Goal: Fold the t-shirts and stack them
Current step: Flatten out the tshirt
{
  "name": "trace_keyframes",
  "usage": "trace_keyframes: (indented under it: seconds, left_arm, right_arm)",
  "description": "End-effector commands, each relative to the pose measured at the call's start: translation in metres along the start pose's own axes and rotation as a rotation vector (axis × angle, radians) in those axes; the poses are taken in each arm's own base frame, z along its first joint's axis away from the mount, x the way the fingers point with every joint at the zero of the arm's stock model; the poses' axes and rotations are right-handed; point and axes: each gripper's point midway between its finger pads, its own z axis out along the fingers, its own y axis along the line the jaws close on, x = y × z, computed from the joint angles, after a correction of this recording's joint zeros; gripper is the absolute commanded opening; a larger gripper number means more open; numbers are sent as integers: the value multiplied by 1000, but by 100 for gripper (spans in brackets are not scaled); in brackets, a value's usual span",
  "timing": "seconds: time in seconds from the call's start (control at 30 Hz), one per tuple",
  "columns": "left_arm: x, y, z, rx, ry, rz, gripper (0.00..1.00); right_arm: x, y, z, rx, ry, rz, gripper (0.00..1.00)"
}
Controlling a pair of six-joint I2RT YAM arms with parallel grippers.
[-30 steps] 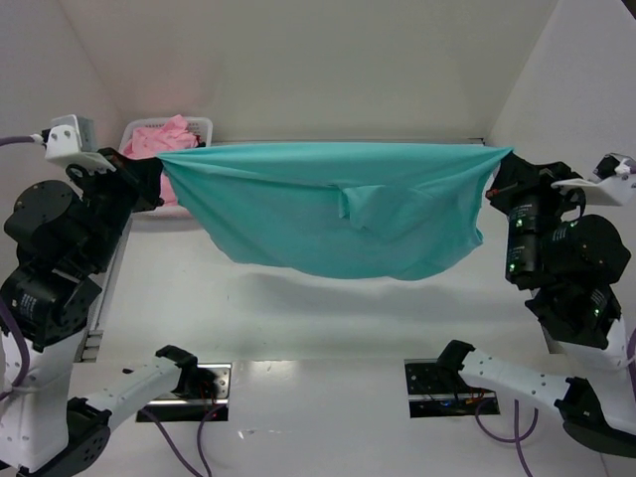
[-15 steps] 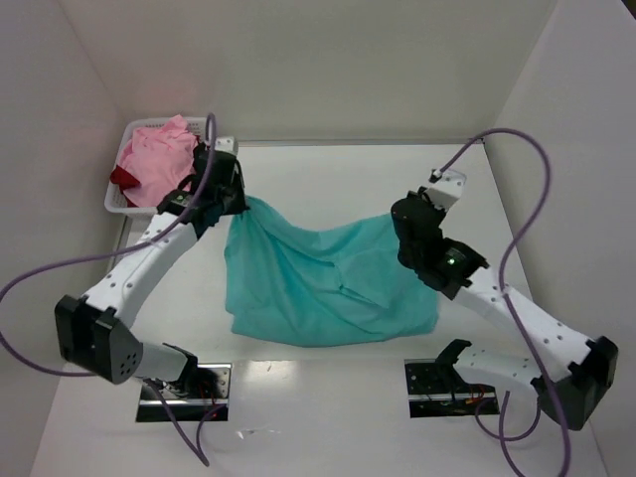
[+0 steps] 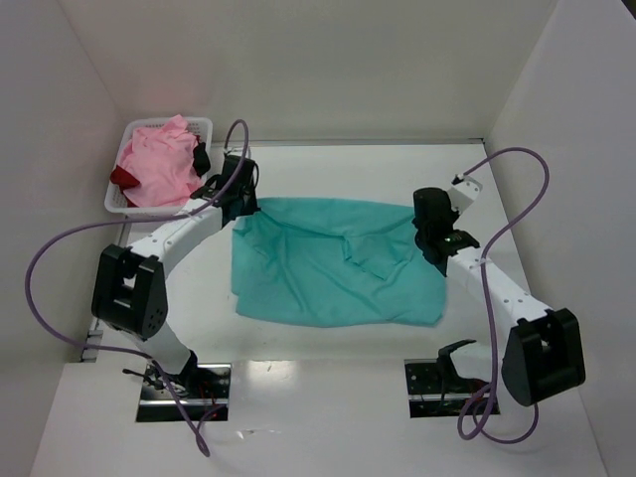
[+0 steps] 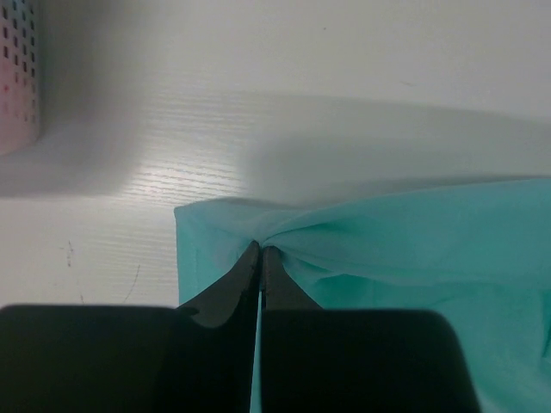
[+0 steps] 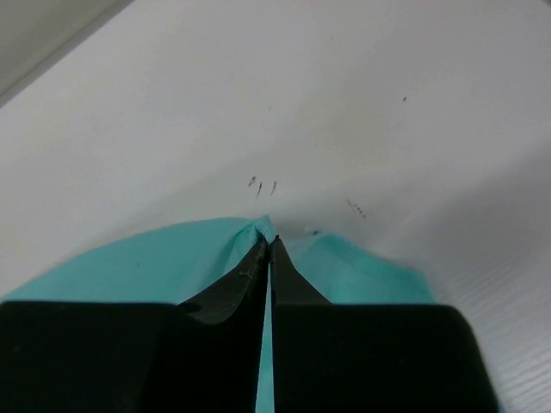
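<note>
The teal t-shirt (image 3: 333, 263) lies spread and wrinkled on the white table in the top view. My left gripper (image 3: 241, 206) is shut on its far left corner; the pinched cloth (image 4: 362, 232) bunches at the fingertips in the left wrist view. My right gripper (image 3: 429, 231) is shut on its far right edge, with teal cloth (image 5: 129, 267) on both sides of the fingers in the right wrist view. The pink t-shirt (image 3: 157, 164) and a bit of the dark red t-shirt (image 3: 121, 178) lie in the basket.
The white lattice basket (image 3: 117, 204) stands at the far left corner, close to my left gripper; its wall shows in the left wrist view (image 4: 17, 77). White walls close in the table at the back and both sides. Purple cables loop beside both arms.
Both arms came down and forward from holding the teal t-shirt stretched in the air. The shirt now lies spread on the table with its far edge pulled away from me.
</note>
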Motion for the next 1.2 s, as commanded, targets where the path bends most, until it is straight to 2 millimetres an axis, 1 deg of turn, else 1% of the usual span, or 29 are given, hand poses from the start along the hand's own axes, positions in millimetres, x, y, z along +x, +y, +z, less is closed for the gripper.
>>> trace_keyframes:
  seconds: [0.0,0.07,0.13,0.17,0.2,0.23,0.27,0.3,0.33,0.37,0.4,0.43,0.5,0.53,0.57,0.6,0.63,0.67,0.77,0.8,0.83,0.87,0.93,0.97,1.0,1.03,1.17]
  left_arm:
    - [-22,-9,14,40,-52,-19,0]
    - [-18,-8,22,44,-39,-23,0]
    - [-21,-9,22,49,-50,-26,0]
    - [-21,-9,22,49,-50,-26,0]
    - [-21,-9,22,49,-50,-26,0]
    - [-23,-4,23,40,-51,-24,0]
    - [-23,-4,23,40,-51,-24,0]
    - [-24,0,24,39,-50,-31,0]
    - [-24,0,24,39,-50,-31,0]
    - [-23,-2,24,54,-45,-31,0]
    - [-28,0,24,50,-54,-39,0]
    - [-28,-1,24,60,-51,-38,0]
    - [-31,-1,21,63,-59,-40,0]
    - [-31,-1,21,63,-59,-40,0]
    - [-31,-1,21,63,-59,-40,0]
    - [-31,-1,21,63,-59,-40,0]
    - [-33,-2,18,66,-67,-42,0]
    - [-29,-1,19,63,-59,-40,0]
    - [-29,-1,19,63,-59,-40,0]
    - [-32,-1,16,66,-67,-42,0]
    - [-28,0,17,63,-59,-40,0]
    - [-28,0,17,63,-59,-40,0]
    - [-28,0,17,63,-59,-40,0]
    - [-28,0,17,63,-59,-40,0]
    - [-28,-1,17,72,-56,-40,0]
    - [-30,-1,14,75,-65,-42,0]
    - [-33,-2,14,78,-73,-44,0]
  right_arm:
    - [8,16,11,-75,2,67,7]
    - [17,20,11,-110,24,80,14]
    - [21,24,8,-143,42,84,23]
    - [27,23,8,-153,58,68,29]
    - [28,26,5,-173,73,68,47]
    - [26,24,2,-173,73,68,58]
    - [32,22,1,-166,96,64,68]
    - [32,22,-2,-174,106,62,81]
    - [39,20,-3,-174,127,51,86]
    - [40,21,-6,-188,137,52,93]
    - [48,19,-7,-190,164,51,94]
    - [52,24,-10,-222,190,51,94]
    - [66,23,-12,-235,237,64,94]
    - [74,27,-14,-260,275,58,92]
    - [85,26,-13,-250,309,55,85]
    - [87,28,-13,-246,331,72,79]
    - [96,29,-15,-248,360,66,73]
    - [106,32,-16,-256,395,62,70]
    - [126,43,-27,-286,463,60,69]
    - [136,38,-24,-257,491,54,68]
    - [139,40,-25,-256,511,59,68]
    - [147,36,-27,-240,536,37,68]
    - [151,36,-28,-237,550,44,68]
    - [160,30,-30,-232,576,36,68]
    - [158,31,-34,-252,574,45,68]
    - [160,28,-35,-250,576,43,68]
    - [165,17,-42,-230,589,68,68]
